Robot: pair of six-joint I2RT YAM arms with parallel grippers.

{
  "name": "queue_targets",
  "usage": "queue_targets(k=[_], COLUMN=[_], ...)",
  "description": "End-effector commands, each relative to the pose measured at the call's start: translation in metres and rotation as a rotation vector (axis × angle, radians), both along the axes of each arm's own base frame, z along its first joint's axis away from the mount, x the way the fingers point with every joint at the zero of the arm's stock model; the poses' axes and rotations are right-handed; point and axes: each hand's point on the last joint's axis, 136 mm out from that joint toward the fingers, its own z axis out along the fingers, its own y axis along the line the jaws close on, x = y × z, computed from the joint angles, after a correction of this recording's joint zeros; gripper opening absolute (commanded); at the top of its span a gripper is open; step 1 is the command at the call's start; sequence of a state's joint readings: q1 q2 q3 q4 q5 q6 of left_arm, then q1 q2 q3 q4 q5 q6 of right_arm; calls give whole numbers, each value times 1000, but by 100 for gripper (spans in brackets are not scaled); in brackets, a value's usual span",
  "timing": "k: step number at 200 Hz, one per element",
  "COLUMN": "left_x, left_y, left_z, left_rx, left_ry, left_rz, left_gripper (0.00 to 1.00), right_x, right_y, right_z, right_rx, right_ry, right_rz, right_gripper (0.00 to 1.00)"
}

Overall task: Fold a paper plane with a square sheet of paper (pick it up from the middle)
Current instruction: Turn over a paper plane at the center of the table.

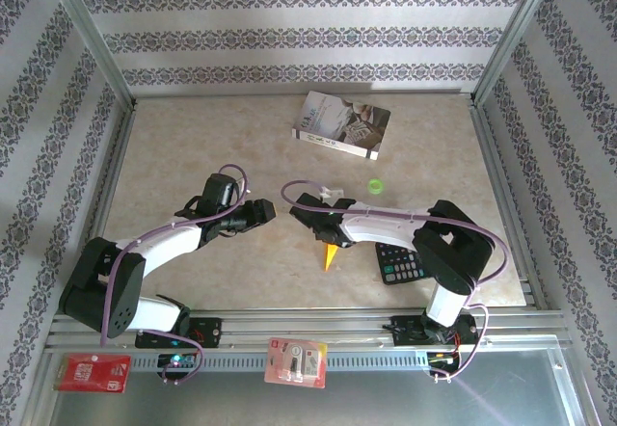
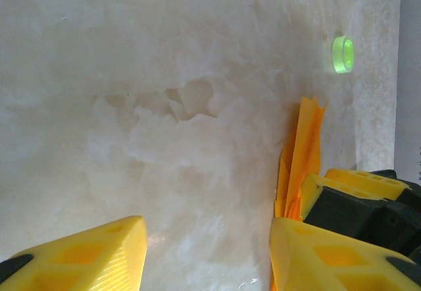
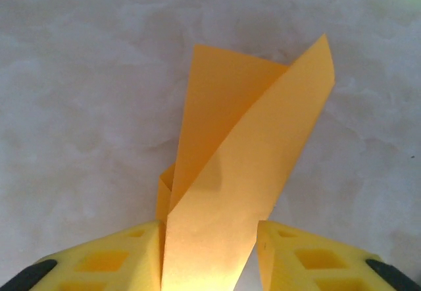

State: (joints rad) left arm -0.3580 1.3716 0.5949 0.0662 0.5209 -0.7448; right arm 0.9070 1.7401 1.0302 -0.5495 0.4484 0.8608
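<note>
At the far left of the top view, a red packet (image 1: 93, 372) lies on the metal rail (image 1: 540, 322) at the near edge, and a pink packet (image 1: 296, 361) lies on it further along. The left arm (image 1: 164, 243) reaches in over the marbled counter (image 1: 193, 146). The left jaws stand fairly wide, and in the left wrist view their yellow fingers (image 2: 85, 258) have only bare counter between them and hold nothing.

Just to their right is the orange paper (image 1: 331, 255), near the middle of the counter toward its near side. From above, a pointed tip of it shows from under the right arm (image 1: 386, 222). In the left wrist view the orange paper (image 2: 304, 146) rises as a narrow folded strip right beside that gripper's right finger.

The right jaws are part open and closing around the orange paper (image 3: 243, 166). It fills the gap between the yellow fingers (image 3: 105, 258), the left one against its edge, and two folded flaps fan out beyond them.

Further right, a small green ring (image 1: 375, 186) lies on the counter near the right jaws. A grey-white book (image 1: 342, 124) lies flat toward the back. A black calculator (image 1: 400, 262) lies at the near right, partly under the right arm.
</note>
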Motion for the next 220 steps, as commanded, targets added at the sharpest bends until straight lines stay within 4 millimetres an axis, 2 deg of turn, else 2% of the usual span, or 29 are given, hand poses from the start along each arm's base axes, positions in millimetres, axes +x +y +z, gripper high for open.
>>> queue_targets(k=[1, 46, 63, 87, 119, 139, 156, 187, 220], left_x=[0, -1, -1, 2, 7, 7, 6, 2, -5], left_y=[1, 2, 2, 7, 27, 35, 33, 25, 5], left_z=[-1, -1, -1, 0, 0, 4, 9, 12, 11], left_rx=[-6, -13, -17, -28, -85, -104, -125, -185, -216], left_ry=[-1, 10, 6, -2, 3, -8, -22, -29, -29], left_rz=[-10, 2, 6, 36, 127, 172, 171, 154, 99], left_gripper=[51, 51, 52, 55, 56, 56, 56, 56, 57], right_x=[-4, -2, 1, 8, 17, 20, 22, 26, 19], right_y=[-11, -20, -15, 20, 77, 93, 93, 77, 61], right_z=[4, 11, 20, 37, 77, 90, 84, 48, 18], right_rx=[-3, 7, 52, 227, 525, 634, 673, 710, 708], right_ry=[6, -14, -34, -65, -114, -135, -130, -89, -65], right_rz=[-20, -39, -27, 54, 139, 156, 146, 85, 46], right_gripper=[33, 9, 1, 0, 0, 0, 0, 0, 0])
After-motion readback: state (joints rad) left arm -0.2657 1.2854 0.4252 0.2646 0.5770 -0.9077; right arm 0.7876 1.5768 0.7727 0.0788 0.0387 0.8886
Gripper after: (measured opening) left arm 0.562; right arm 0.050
